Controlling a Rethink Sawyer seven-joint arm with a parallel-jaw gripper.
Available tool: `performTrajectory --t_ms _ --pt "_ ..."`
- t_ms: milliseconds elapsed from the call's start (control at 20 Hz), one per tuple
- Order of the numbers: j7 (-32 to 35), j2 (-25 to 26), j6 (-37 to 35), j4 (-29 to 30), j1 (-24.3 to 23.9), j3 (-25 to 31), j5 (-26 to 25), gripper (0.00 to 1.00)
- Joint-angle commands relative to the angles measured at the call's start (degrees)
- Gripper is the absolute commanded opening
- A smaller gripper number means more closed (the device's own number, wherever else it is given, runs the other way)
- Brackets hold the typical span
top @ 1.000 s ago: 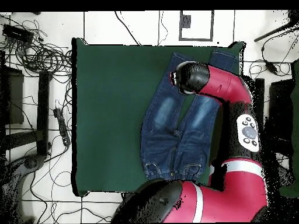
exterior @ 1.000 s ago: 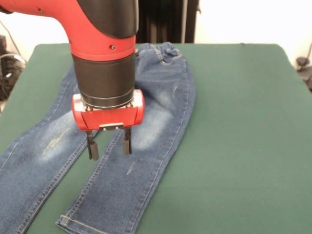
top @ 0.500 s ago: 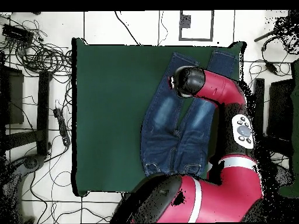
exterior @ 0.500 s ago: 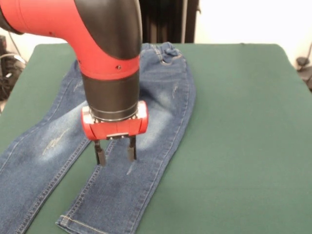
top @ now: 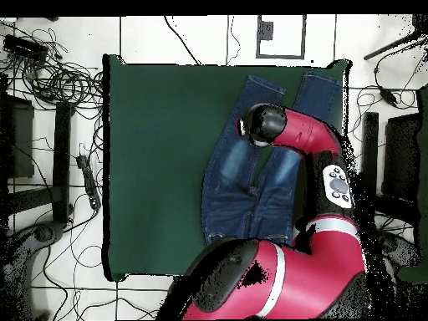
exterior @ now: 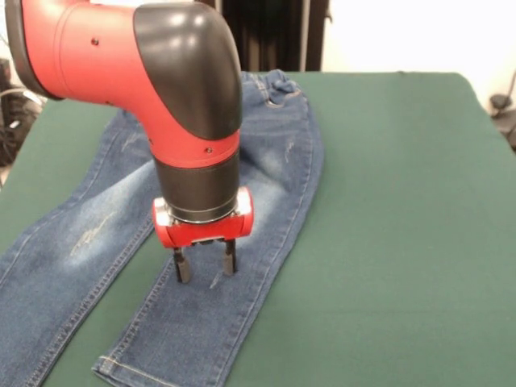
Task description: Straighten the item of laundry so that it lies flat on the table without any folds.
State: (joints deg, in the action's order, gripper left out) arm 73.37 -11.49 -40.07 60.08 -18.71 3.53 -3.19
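The item of laundry, small blue jeans [exterior: 266, 153], lies spread on the dark green table [exterior: 403, 201] with its two legs splayed toward the near left. My gripper [exterior: 205, 267] hangs open just above the right-hand leg, around knee height, its fingertips close to the denim with nothing between them. The faded thigh patch [exterior: 93, 230] on the left-hand leg shows clearly. From overhead the jeans [top: 232, 180] lie right of the table's [top: 159, 167] middle, and the arm's wrist covers the gripper and part of one leg.
Cables [top: 58, 79] and stands lie on the floor left of the table in the overhead view. The left-hand leg reaches the table's edge [exterior: 6, 266] at the near left in the front view.
My gripper has moved right and away from the camera along the right-hand leg and come lower toward the denim, staying open. The jeans have not moved.
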Motion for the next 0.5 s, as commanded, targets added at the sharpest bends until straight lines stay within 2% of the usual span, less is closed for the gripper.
performTrajectory --t_ms 50,500 --pt "13.1 5.2 2.2 4.0 2.0 1.3 0.9 1.00" --pt "14.9 6.7 4.3 2.6 2.2 0.8 1.3 1.00"
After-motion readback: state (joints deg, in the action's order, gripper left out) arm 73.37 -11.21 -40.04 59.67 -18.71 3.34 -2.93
